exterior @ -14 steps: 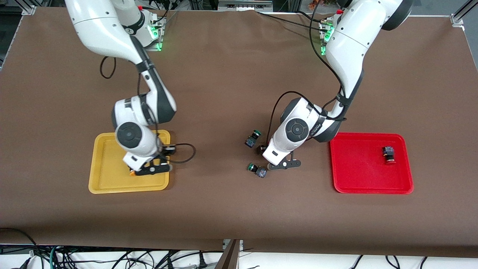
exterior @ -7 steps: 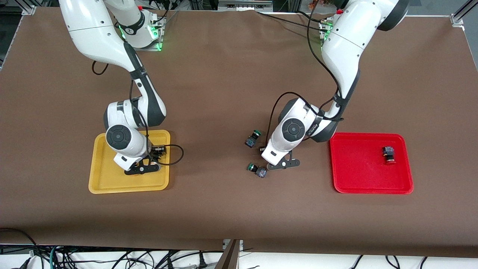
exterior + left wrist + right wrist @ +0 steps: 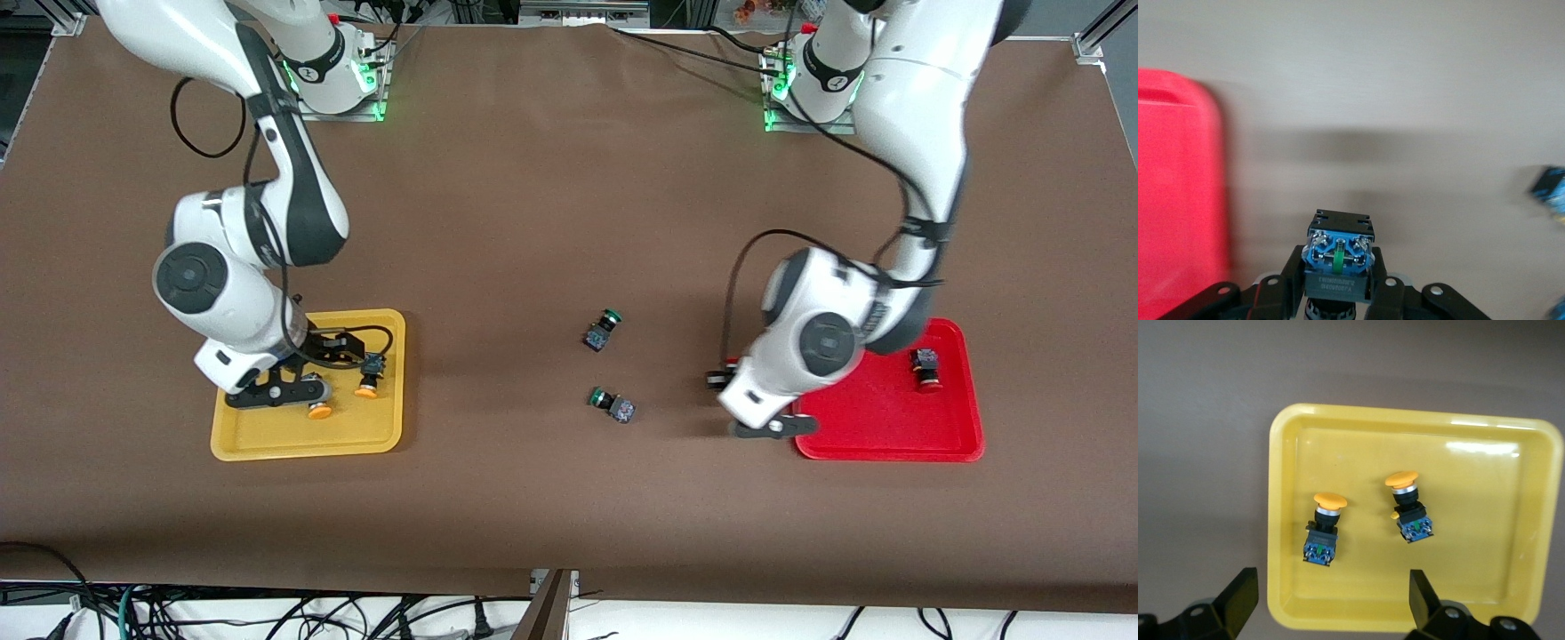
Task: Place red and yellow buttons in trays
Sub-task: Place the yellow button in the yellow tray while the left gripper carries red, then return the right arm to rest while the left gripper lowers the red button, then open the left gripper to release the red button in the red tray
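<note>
Your right gripper [image 3: 1331, 613] hangs over the yellow tray [image 3: 233, 440], fingers spread and empty, both yellow buttons [image 3: 1325, 528] lying in it. Your left gripper [image 3: 1338, 303] hangs over the counter [image 3: 533, 222] at the red tray's [image 3: 876, 440] edge, fingers clamped on a button [image 3: 1338, 257]; one red button [image 3: 925, 368] lies at the tray's 2 o'clock corner, two green-capped switches [image 3: 602, 329] mid-counter

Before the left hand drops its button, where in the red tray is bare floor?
Most of the red tray is bare. Its one red button lies by the rim toward the left arm's end. The left hand hangs over the other rim.
</note>
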